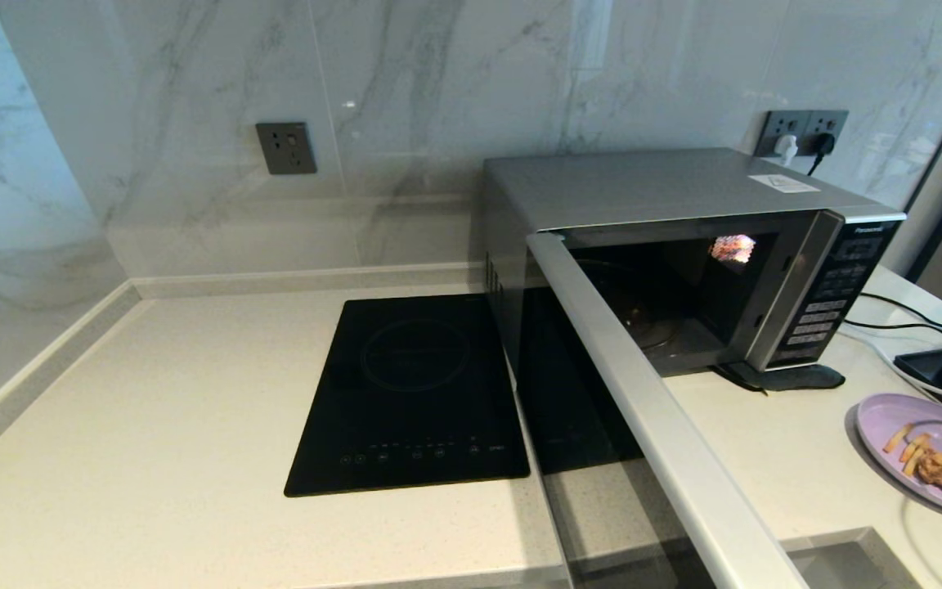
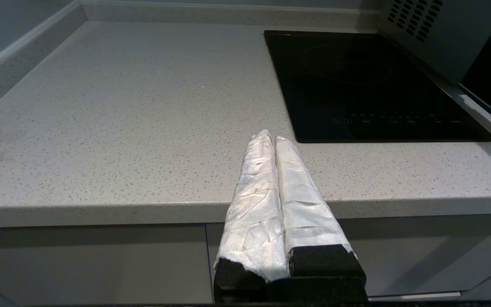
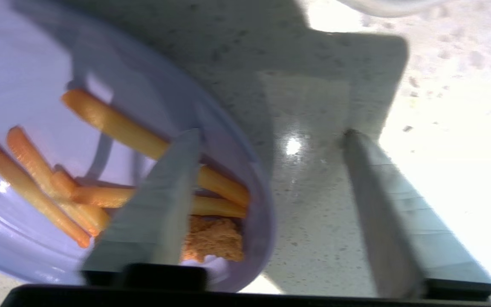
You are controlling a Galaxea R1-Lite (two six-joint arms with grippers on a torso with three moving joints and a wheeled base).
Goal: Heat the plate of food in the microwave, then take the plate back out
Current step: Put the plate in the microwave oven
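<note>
Speckled pale stone surface (image 1: pixel 152 425), walled by marble at the back and left. Head view: the microwave (image 1: pixel 667 192) stands at the back, right of centre, door (image 1: pixel 651 409) swung wide toward the front edge, dark cavity exposed. A black induction cooktop (image 1: pixel 410 397) is set into the surface just left of the microwave. The plate of food (image 1: pixel 888 421), lilac, sits flat at the right edge of the surface, in front of and right of the microwave, well apart from the open cavity; fries and a fried chicken piece lie on it. Cables run across the surface behind the plate. Two plugs sit in a wall socket (image 1: pixel 802 131) above the microwave; another socket (image 1: pixel 285 148) is on the wall further left.

Left wrist view: the left gripper (image 2: pixel 271 138) hangs off the front edge of the surface, at about its level and in front of the cooktop's near left corner. Its white-wrapped jaws are pressed together, nothing between them.

Right wrist view: the right gripper (image 3: pixel 271 134) is low over the plate's rim. Jaws spread apart, straddling the rim: one finger (image 3: pixel 160 204) over the fries inside the plate, the other (image 3: pixel 382 213) outside over bare surface. Cannot tell whether either finger touches the plate; nothing is clamped.
</note>
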